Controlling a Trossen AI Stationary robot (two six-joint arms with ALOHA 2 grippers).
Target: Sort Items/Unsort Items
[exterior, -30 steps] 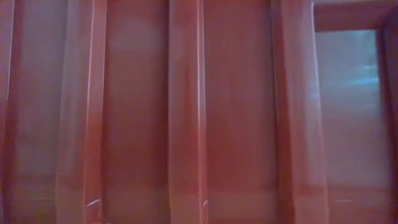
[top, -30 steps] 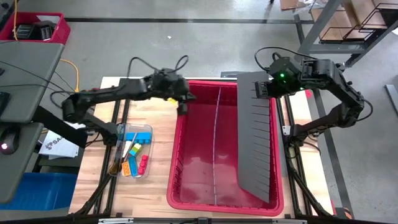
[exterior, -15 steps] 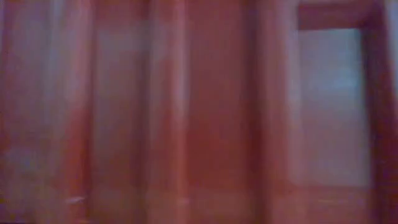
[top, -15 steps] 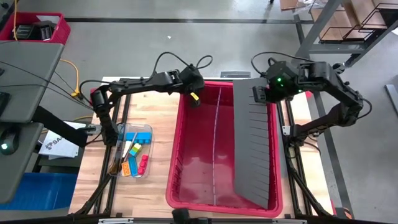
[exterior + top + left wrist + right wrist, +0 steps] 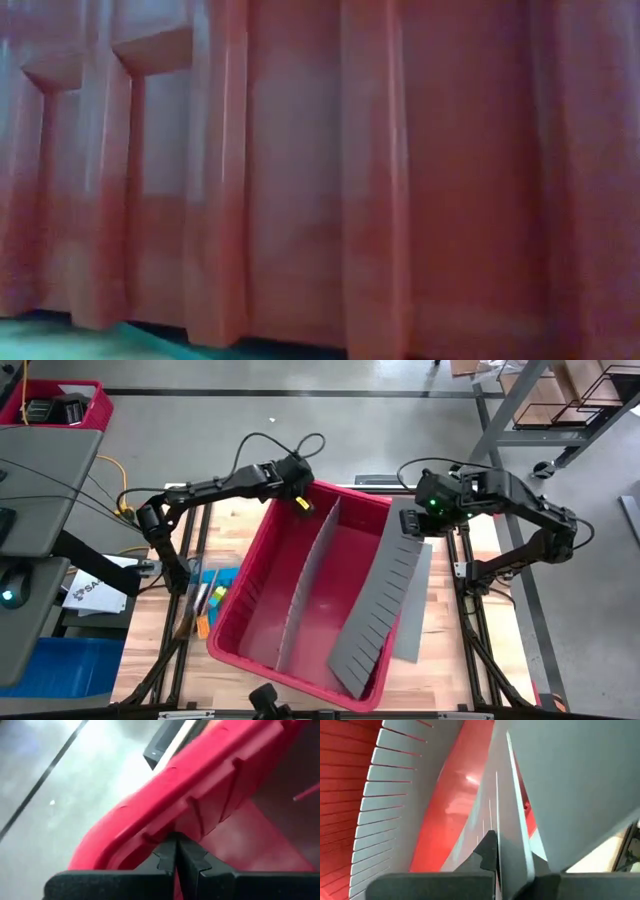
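A big red bin [image 5: 255,575] stands askew on the table, and its ribbed wall [image 5: 300,170] fills the low view. My left gripper [image 5: 299,500] is shut at the bin's far left corner. Over the bin's far right end, my right gripper [image 5: 414,522] is shut on a grey slotted divider panel [image 5: 375,605], which slants down into the bin. A thin grey partition [image 5: 305,585] stands along the bin's middle. The items, coloured blocks [image 5: 207,600] in a clear tray, lie left of the bin, partly hidden under its edge. My left gripper holds nothing; its shut fingers are inside the red bin, against the wall by the far left corner. The fingers slant down from the far left side. The bin rests on the table, turned askew. My right gripper pinches the grey divider's thin far end [image 5: 502,827] between its two fingers, coming steeply from above. The panel hangs slanting below the fingers, with its near end [image 5: 350,675] down inside the bin.
Another flat grey panel [image 5: 418,622] lies on the wooden table [image 5: 230,530] under the bin's right side. Paper sheets [image 5: 95,592] lie at the table's left edge. Black frame rails [image 5: 470,640] run along the right side.
The bin has swung about: its near end has slid toward the table's left edge, over the tray of blocks, while its far left corner moved toward the far edge with my left gripper. My right gripper has sunk a little, and the slotted divider has swung round with the bin.
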